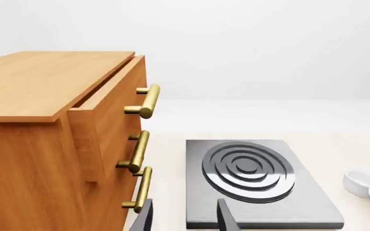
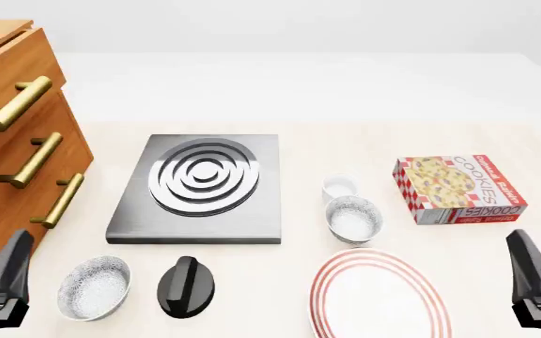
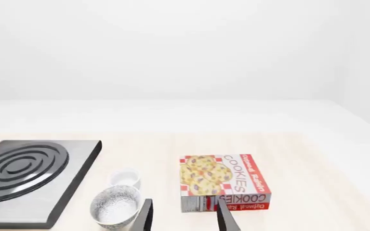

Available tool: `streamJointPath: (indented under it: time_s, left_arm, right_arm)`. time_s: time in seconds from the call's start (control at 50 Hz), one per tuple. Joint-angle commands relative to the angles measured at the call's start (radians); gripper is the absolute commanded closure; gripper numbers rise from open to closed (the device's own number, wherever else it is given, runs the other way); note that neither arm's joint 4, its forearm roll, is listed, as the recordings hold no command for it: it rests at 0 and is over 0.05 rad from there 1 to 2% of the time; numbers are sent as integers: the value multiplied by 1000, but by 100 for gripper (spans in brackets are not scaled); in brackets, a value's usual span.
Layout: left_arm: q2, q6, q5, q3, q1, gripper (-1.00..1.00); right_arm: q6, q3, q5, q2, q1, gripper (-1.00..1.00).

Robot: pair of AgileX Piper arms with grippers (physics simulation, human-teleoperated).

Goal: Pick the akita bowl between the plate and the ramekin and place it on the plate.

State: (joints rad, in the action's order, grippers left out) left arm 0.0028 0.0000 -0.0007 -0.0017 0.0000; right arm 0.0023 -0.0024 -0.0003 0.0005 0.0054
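Just ahead and left of your right gripper [image 3: 183, 215], fingers apart and holding nothing, sits the akita bowl [image 2: 353, 219], between the ramekin [image 2: 339, 188] and plate [image 2: 380, 296]. Your left gripper [image 1: 183, 217] hangs open too.

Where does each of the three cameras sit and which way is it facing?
Front view: fixed above and behind the arms, looking forward and down over the table; both claws at its lower corners.
Left wrist view: behind the left claw, facing the dresser and burner.
Right wrist view: behind the right claw, facing the cookie box and akita bowl.
Both wrist views share the burner, ramekin and bowl.
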Motion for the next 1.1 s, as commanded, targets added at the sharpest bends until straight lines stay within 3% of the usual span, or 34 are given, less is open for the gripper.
streamJointPath:
  time_s: [0.02, 0.2, 0.3, 0.5, 0.64, 0.72, 0.74, 0.78, 0.96, 1.1]
  left_arm:
    - [4, 0, -1, -3, 0, -100]
    - [4, 0, -1, -3, 0, -100]
    - [4, 0, -1, -3, 0, -100]
    - [4, 0, -1, -3, 0, -100]
    - [4, 0, -1, -3, 0, -100]
    - [4, 0, -1, -3, 0, -100]
    - [4, 0, -1, -3, 0, -100]
    - [4, 0, -1, -3, 0, -100]
    - [4, 0, -1, -3, 0, -100]
    - [4, 0, -1, -3, 0, -100]
  right_arm:
    - [7, -7, 1, 1, 12, -100]
    - [7, -61, 63, 1, 37, -100]
    - [-27, -150, 138, 0, 59, -100]
    - [-33, -321, 300, 2, 105, -100]
    - [-20, -494, 335, 137, 115, -100]
    - [10, -553, 349, 219, 112, -100]
    - [55, -586, 360, 250, 129, -100]
    - [17, -640, 379, 281, 121, -100]
    - [0, -848, 466, 419, 172, -100]
    - [-15, -985, 547, 540, 156, -100]
